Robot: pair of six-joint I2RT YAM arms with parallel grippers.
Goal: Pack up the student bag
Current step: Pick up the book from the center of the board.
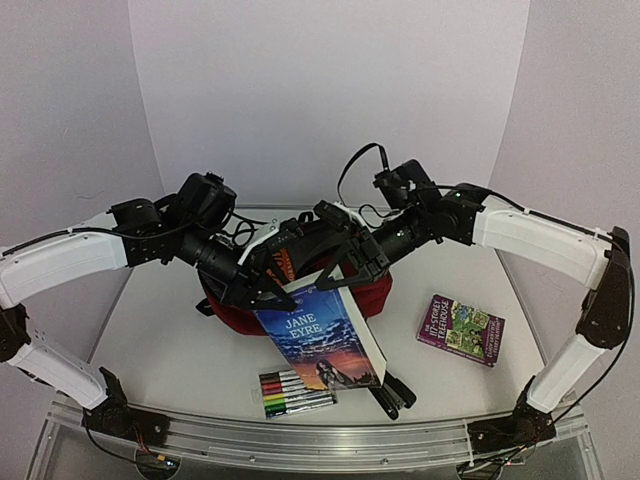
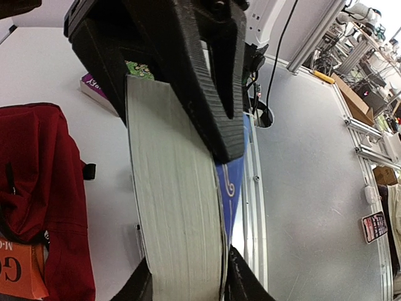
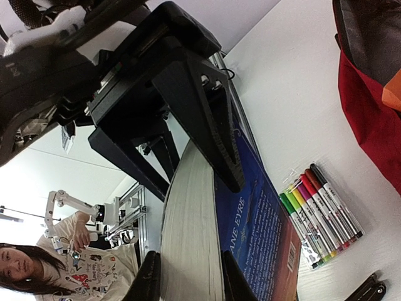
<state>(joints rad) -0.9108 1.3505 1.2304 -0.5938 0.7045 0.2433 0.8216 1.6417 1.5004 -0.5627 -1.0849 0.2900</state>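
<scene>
At the middle of the white table [image 1: 170, 340]: student bag [image 1: 372, 297], dark red. It is mostly hidden behind both arms. An orange printed item [image 1: 284, 262] shows at its top; what it is, cannot tell.

Just in front of the bag: Jane Eyre paperback [image 1: 318, 338], blue cover up. It is tilted, with the upper end held up in the air by both grippers and the lower end toward the near edge.

Left gripper [image 1: 267, 290] is clamped on the paperback's upper left corner. In the left wrist view the fingers press the two opposite covers, with the page block between them.

Right gripper [image 1: 337, 274] is clamped on the upper right corner, jaws either side of the page edge.

Right of the bag and apart from it: purple paperback [image 1: 460, 329], lying flat, cover up.

In front of the bag, beside the Jane Eyre's lower end: clear pack of coloured markers [image 1: 297, 392], flat.
</scene>
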